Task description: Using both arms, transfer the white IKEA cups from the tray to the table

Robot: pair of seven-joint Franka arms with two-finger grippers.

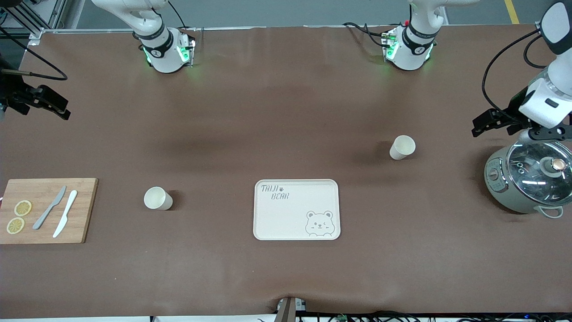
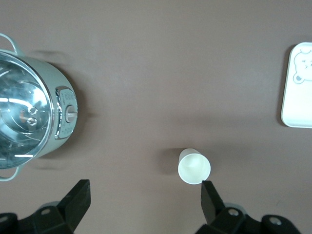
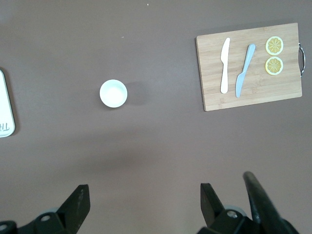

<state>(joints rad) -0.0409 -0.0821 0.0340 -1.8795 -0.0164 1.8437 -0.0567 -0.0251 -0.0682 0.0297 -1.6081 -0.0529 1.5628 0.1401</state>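
Observation:
Two white IKEA cups stand upright on the brown table. One cup (image 1: 158, 198) (image 3: 113, 93) stands between the bear tray (image 1: 295, 214) and the cutting board. The other cup (image 1: 402, 147) (image 2: 194, 166) stands toward the left arm's end, farther from the front camera than the tray. My left gripper (image 1: 489, 123) (image 2: 145, 195) hangs open and empty over the table beside the pot, its one fingertip (image 2: 209, 192) showing just past that cup's rim in the left wrist view. My right gripper (image 1: 56, 107) (image 3: 145, 200) hangs open and empty over bare table at the right arm's end.
A grey-green pot with a glass lid (image 1: 527, 179) (image 2: 29, 114) stands at the left arm's end. A wooden cutting board (image 1: 44, 210) (image 3: 248, 68) at the right arm's end carries two knives and two lemon slices. The tray's edge (image 2: 298, 85) (image 3: 5, 107) shows in both wrist views.

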